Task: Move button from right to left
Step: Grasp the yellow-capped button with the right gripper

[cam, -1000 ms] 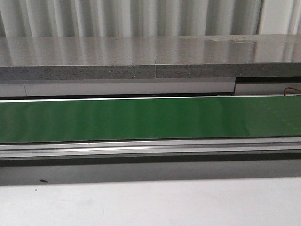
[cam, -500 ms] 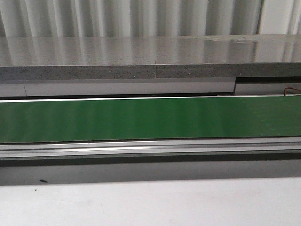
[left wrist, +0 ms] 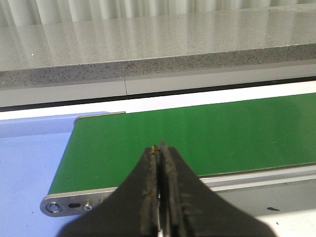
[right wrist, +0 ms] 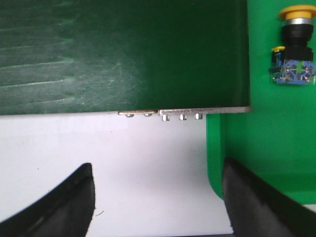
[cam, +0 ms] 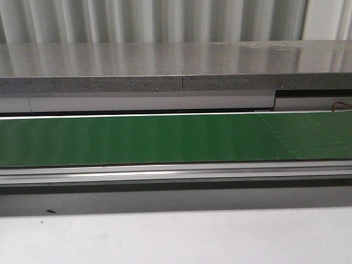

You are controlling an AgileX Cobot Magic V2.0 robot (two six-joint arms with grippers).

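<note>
The button (right wrist: 294, 47) with a yellow cap, black collar and blue-grey rear block lies on a bright green tray (right wrist: 276, 148) in the right wrist view, beside the end of the dark green conveyor belt (right wrist: 123, 54). My right gripper (right wrist: 158, 170) is open and empty over the white table, well short of the button. My left gripper (left wrist: 160, 148) is shut and empty above the near edge of the belt (left wrist: 197, 138) by its end roller. Neither gripper nor the button shows in the front view.
The green belt (cam: 176, 137) runs across the front view with a metal rail (cam: 176, 175) in front and a grey stone shelf (cam: 176, 66) behind. A light blue surface (left wrist: 24, 168) lies beside the belt's end in the left wrist view.
</note>
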